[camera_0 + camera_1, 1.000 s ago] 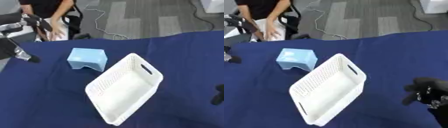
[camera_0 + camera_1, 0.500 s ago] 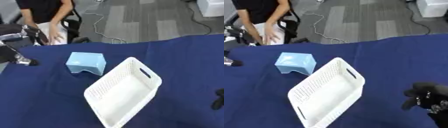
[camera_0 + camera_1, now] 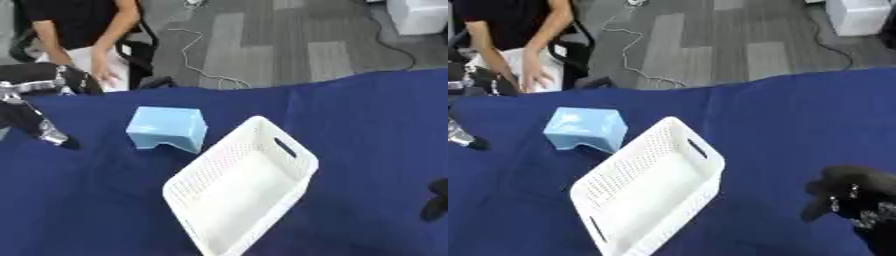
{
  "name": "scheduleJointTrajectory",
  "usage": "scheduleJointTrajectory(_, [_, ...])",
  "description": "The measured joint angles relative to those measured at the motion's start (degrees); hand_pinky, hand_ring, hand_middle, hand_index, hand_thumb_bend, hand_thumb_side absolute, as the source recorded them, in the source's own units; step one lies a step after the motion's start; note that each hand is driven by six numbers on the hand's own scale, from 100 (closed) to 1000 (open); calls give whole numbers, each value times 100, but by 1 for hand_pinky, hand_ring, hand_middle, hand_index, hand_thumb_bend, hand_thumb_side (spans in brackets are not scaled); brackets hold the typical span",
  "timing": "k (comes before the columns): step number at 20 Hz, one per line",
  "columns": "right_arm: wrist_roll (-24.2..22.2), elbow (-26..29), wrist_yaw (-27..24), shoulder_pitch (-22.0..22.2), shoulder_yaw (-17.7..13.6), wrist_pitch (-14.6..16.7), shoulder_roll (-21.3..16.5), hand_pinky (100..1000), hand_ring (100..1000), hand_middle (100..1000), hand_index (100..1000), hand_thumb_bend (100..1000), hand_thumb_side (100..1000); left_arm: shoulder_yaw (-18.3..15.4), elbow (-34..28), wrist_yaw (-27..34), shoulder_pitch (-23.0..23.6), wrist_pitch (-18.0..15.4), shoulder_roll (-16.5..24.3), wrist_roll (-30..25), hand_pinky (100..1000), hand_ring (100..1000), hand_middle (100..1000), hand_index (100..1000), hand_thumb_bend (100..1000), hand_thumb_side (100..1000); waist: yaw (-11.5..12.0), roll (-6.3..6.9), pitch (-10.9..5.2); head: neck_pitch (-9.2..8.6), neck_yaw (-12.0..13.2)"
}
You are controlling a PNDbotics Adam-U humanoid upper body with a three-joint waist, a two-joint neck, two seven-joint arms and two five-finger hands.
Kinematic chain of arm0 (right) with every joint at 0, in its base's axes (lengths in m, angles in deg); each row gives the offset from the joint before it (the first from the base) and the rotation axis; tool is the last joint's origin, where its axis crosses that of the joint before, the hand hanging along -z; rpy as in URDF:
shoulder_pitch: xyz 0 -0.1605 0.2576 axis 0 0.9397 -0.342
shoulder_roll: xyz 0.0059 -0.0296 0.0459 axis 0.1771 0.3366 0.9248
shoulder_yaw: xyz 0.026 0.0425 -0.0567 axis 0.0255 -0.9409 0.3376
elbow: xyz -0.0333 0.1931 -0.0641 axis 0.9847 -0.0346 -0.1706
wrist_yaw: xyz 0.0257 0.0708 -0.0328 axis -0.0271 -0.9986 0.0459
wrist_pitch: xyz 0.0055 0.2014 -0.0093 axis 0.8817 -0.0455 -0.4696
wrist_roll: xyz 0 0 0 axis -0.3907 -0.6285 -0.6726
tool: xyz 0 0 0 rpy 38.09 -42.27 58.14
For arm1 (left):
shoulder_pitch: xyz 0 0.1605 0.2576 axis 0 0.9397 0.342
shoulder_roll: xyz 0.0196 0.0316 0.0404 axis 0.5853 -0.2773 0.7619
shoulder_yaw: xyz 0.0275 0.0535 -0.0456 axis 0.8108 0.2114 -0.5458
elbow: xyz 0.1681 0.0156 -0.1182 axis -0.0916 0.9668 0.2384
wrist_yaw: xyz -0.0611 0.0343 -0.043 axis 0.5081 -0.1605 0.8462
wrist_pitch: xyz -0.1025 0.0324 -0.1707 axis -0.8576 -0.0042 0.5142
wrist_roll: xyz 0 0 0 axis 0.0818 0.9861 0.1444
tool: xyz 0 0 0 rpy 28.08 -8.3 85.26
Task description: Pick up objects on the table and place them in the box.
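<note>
The light blue block lies left of the white basket, nearer the left robot hand, whose finger state cannot be told. The right robot hand, fingers open and holding nothing, sits near right, well apart from it.

No text can be read anywhere. The box is plain white. The blue block bears no label.

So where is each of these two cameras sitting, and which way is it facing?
Left eye view: in the robot's head, looking down at the blue table; left hand at the left edge, a bit of the right hand at the right edge.
Right eye view: beside it, same downward aim; right hand shows at lower right.
Both share the white basket and the light blue box.
</note>
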Motion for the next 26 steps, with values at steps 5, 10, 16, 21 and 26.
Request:
scheduleJointTrajectory(5, [3, 0, 16, -23, 29, 3, -5, 743, 892, 918, 959, 100, 789, 178, 645, -797, -589, -224, -313, 223, 747, 782, 789, 858, 972, 646, -32, 23, 13, 75, 24])
scheduleJointTrajectory(10, [3, 0, 45, -48, 38, 3, -7, 744, 894, 920, 962, 100, 789, 198, 1295, -1467, -1045, -433, -625, 426, 753, 786, 793, 861, 969, 646, -65, 54, 40, 147, 51])
scheduleJointTrajectory(16, [4, 0, 47, -114, 73, 4, -33, 744, 893, 920, 961, 100, 788, 165, 1793, -2102, -1367, -646, -850, 633, 749, 782, 788, 859, 970, 647, -177, 110, 92, 171, 60])
scheduleJointTrajectory(21, [4, 0, 47, -152, 105, 4, -48, 744, 893, 920, 961, 100, 789, 93, 2093, -2509, -1611, -728, -1038, 750, 745, 777, 782, 855, 970, 652, -244, 129, 122, 214, 99])
scheduleJointTrajectory(26, [3, 0, 46, -205, 128, 3, -48, 744, 893, 919, 960, 100, 789, 57, 2308, -2842, -1792, -774, -1216, 827, 746, 777, 779, 853, 972, 661, -317, 157, 141, 245, 119])
